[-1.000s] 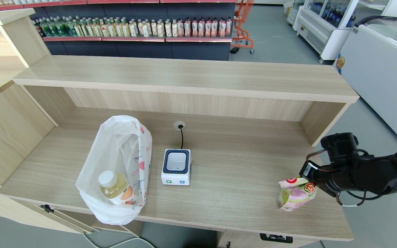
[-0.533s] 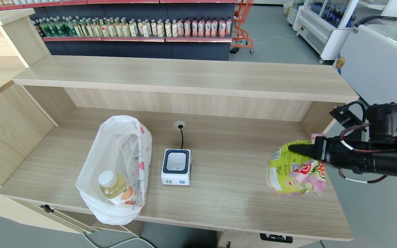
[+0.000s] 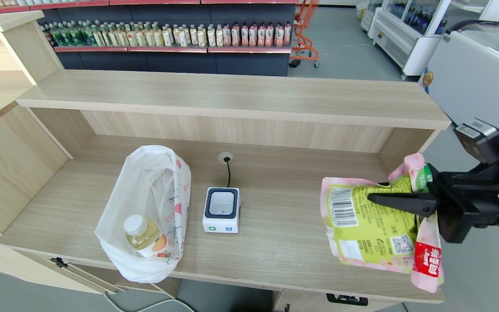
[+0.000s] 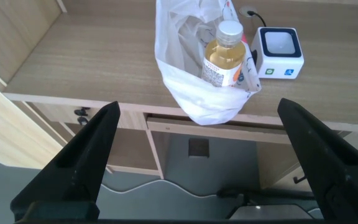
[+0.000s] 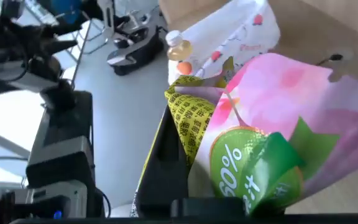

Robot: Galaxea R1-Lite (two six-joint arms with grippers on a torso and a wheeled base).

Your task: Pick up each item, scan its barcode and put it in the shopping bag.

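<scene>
My right gripper (image 3: 377,192) is shut on a green and pink snack pouch (image 3: 371,225), held in the air over the right end of the wooden counter (image 3: 275,234). The pouch's back faces up and its barcode (image 3: 341,206) shows. In the right wrist view the pouch (image 5: 278,124) lies against one black finger (image 5: 166,162). A white barcode scanner (image 3: 221,209) sits mid-counter. Left of it stands a white shopping bag (image 3: 145,203) with a drink bottle (image 3: 143,234) inside. My left gripper (image 4: 199,111) hangs open in front of the counter's edge, before the shopping bag (image 4: 191,93).
The scanner's black cable (image 3: 228,171) runs to a hole at the back. A raised ledge (image 3: 232,97) and side walls (image 3: 405,151) enclose the counter. Shelves of bottles (image 3: 167,37) and freezers (image 3: 479,78) stand beyond.
My right gripper has lifted the snack pouch off the counter and turned it, so its barcode side now faces up. Bag, bottle and scanner have stayed put.
</scene>
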